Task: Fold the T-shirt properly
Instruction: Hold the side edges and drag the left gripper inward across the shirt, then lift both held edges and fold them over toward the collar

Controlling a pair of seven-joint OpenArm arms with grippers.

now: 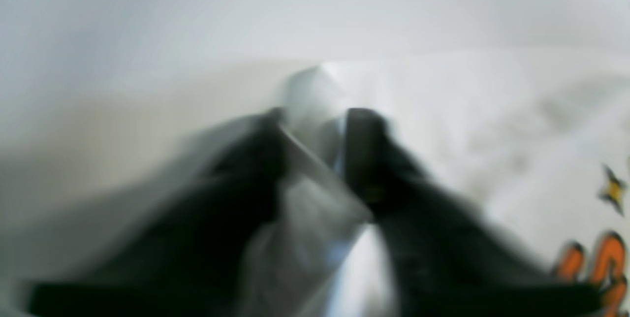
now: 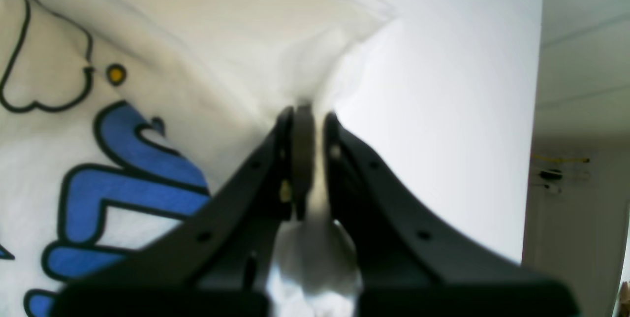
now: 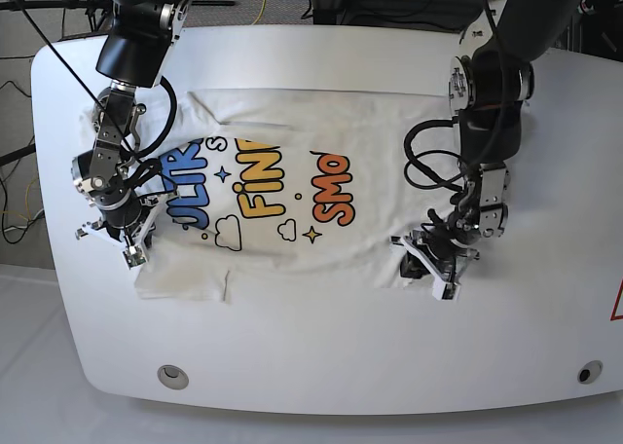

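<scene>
Gripping, left gripper: we see its dark jaws closing on a fold of white cloth at the T-shirt edge; the left wrist view is blurred, so finer detail we cannot tell
Gripping, right gripper: its jaws are clamped on a bunched pinch of the same shirt; cloth squeezes out between the fingers and bulges below them
T-shirt position: it lies spread print-up on the white table; we read blue, yellow and orange lettering across its chest, with clouds and stars around
Grip points: in the base view the left gripper is closing on the shirt's edge nearest the orange letters; the right gripper holds the opposite edge beside the blue letters
Cloth state: rumpled near both grips; one corner near the right gripper is turned over
</scene>
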